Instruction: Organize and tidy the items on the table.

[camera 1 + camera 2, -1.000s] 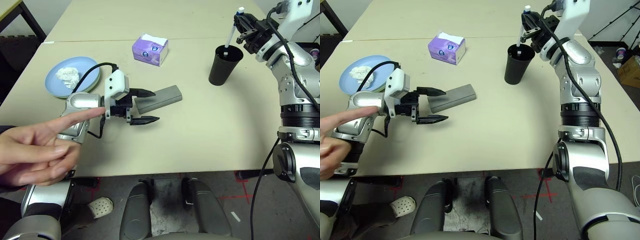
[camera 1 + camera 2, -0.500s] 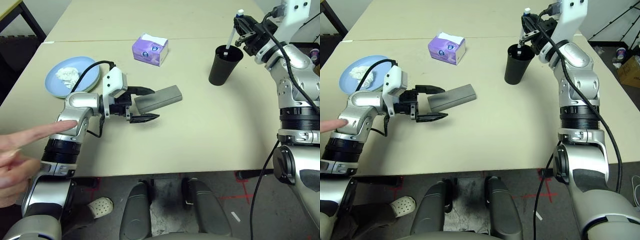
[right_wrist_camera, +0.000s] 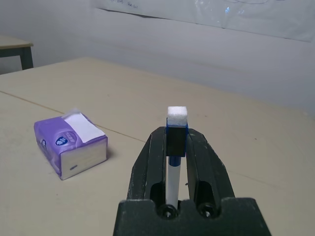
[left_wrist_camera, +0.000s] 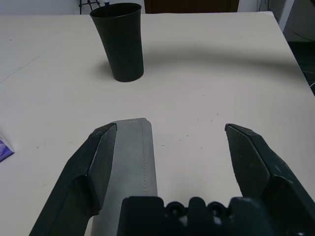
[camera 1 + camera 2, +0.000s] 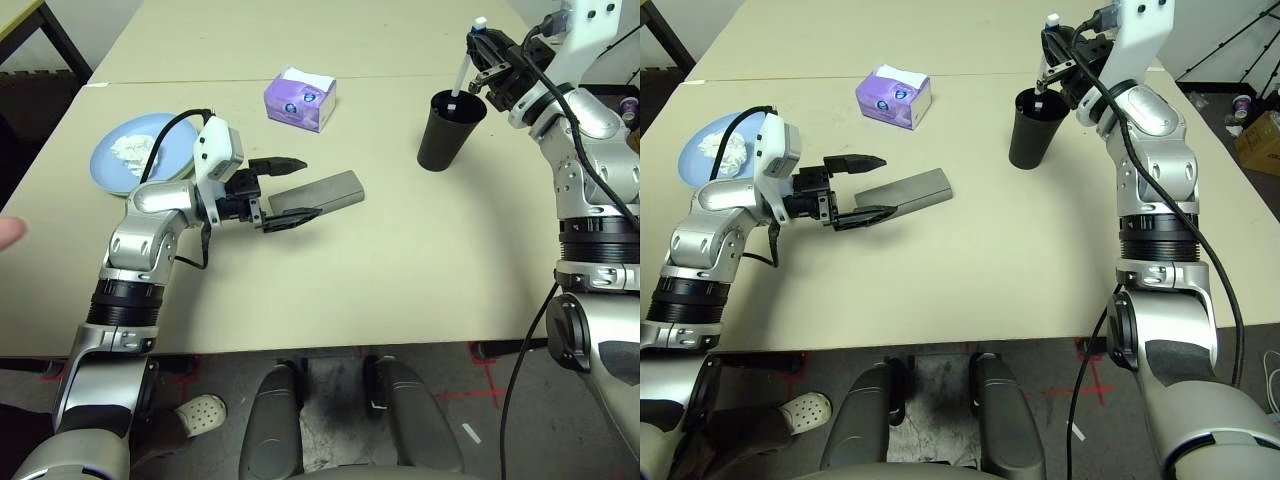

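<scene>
While my right gripper (image 3: pixel 176 162) clamps a white pen (image 5: pixel 461 72) just above the black cup (image 5: pixel 446 130), my left gripper (image 5: pixel 283 188) gapes wide above the grey glasses case (image 5: pixel 318 196), left of that cup.

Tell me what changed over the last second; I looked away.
A person's hand withdrew from the left forearm, almost out of view. The open left pincer swung further over the case. The right pincer still holds a pen above the cup; plate, tissue box unmoved.
</scene>
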